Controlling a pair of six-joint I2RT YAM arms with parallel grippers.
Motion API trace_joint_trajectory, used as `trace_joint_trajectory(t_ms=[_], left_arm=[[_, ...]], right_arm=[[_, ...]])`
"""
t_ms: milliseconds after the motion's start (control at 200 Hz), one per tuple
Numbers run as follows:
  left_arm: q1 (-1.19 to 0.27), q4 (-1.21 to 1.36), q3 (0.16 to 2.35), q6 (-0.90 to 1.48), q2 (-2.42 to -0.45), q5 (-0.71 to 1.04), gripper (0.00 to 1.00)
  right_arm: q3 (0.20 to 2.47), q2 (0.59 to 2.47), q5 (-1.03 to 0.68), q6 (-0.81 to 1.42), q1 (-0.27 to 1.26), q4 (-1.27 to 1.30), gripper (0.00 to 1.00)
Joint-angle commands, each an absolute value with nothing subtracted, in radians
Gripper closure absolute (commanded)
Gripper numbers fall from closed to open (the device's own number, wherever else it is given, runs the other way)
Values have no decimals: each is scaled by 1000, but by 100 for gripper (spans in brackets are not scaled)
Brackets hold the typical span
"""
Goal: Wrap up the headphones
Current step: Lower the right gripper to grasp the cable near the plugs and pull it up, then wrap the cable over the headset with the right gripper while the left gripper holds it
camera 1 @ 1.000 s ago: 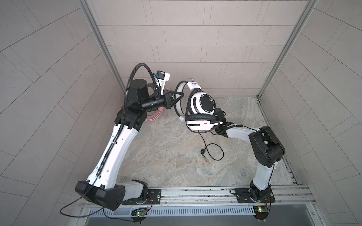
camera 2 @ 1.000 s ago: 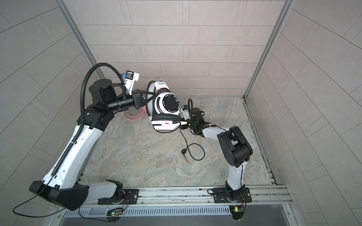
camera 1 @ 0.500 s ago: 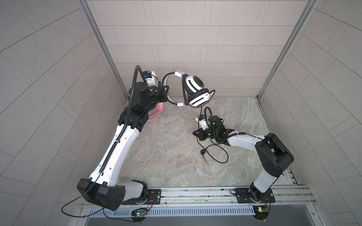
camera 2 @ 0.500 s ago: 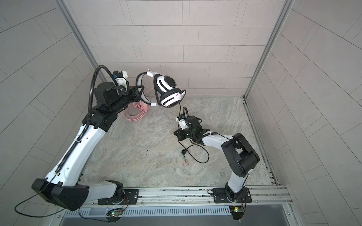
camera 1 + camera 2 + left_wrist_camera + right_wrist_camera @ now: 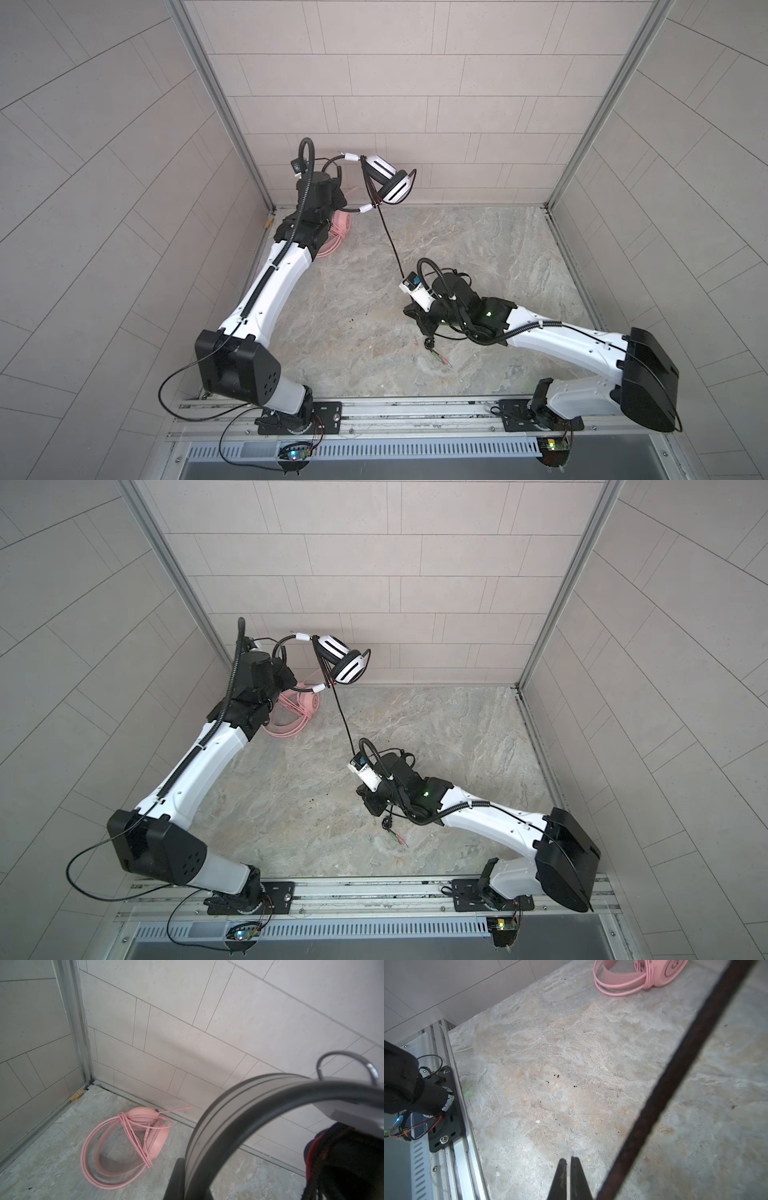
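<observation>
Pulling apart now: left gripper (image 5: 338, 189) swings the clamped white-and-black headset (image 5: 390, 183) back, shut right gripper (image 5: 568, 1165) rises and moves to the front, black cable (image 5: 388, 237) taut for wrapping.

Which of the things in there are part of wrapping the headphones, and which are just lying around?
Part of the job:
white-and-black headphones, held up in the air
their black cable, stretched out below them

Just lying about:
pink headphones, lying flat, cable wound round them
dark specks
small yellowish wedge in the corner
</observation>
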State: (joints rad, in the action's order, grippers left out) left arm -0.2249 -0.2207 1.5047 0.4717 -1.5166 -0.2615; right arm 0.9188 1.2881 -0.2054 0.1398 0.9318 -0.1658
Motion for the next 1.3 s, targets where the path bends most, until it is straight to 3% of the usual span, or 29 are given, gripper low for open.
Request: trace_joint_trajectory(t_ms=[0, 405, 686, 896, 1296], left_arm=[[-224, -106, 1550, 445, -1516, -352, 100], [-266, -257, 1468, 324, -1563, -155, 100], [-317, -485, 1465, 201, -1545, 170, 97], [-329, -621, 1440, 137, -1500, 482, 97], [-330, -764, 1344, -47, -1340, 435, 98]], right_arm=[[981, 1203, -83, 64, 972, -316, 94], [1211, 1152, 21, -82, 994, -382, 94], [1288, 1183, 157, -175, 962, -357, 94], [1308, 1156, 152, -177, 837, -352, 94], [1326, 1155, 70, -100, 658, -368, 94]])
